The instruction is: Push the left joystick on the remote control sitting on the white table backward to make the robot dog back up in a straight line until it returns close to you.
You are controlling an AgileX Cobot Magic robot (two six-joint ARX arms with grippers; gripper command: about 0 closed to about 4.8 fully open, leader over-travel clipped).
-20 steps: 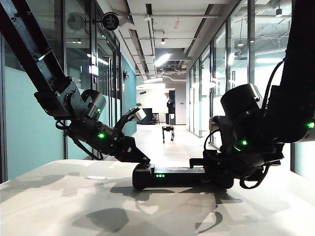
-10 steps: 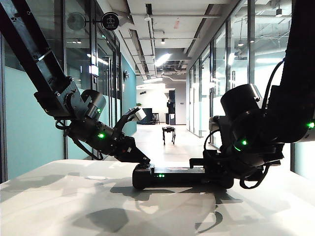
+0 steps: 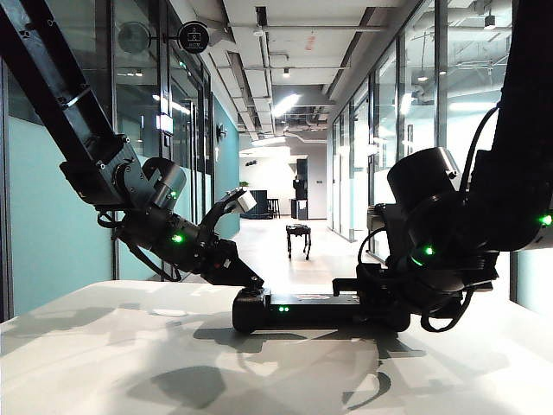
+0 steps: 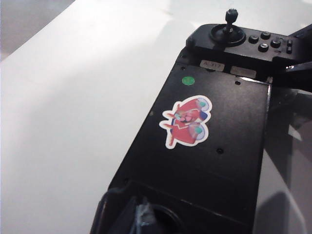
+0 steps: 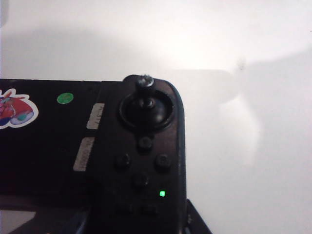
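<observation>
The black remote control (image 3: 298,309) lies on the white table (image 3: 121,346). In the left wrist view its flat back (image 4: 204,161) carries a red sticker. My left gripper (image 3: 249,280) slants down onto the controller's left lobe and looks shut, a single wedge. Its dark tip (image 4: 122,217) rests beside the left joystick (image 4: 143,214), whose pale knob leans at the rim of its socket. My right gripper (image 5: 136,222) is shut on the remote control's right lobe, one finger on each side. The robot dog (image 3: 298,239) stands far down the corridor floor.
The right joystick (image 5: 145,84) stands upright and untouched, with buttons and a green light (image 5: 162,194) beside it. Glass walls line both sides of the corridor (image 3: 285,251) beyond the table's far edge. Arm shadows fall on the tabletop (image 3: 199,380).
The robot dog looks slightly larger and lower in the corridor, so it has come nearer. Both arms and the controller have kept still.
</observation>
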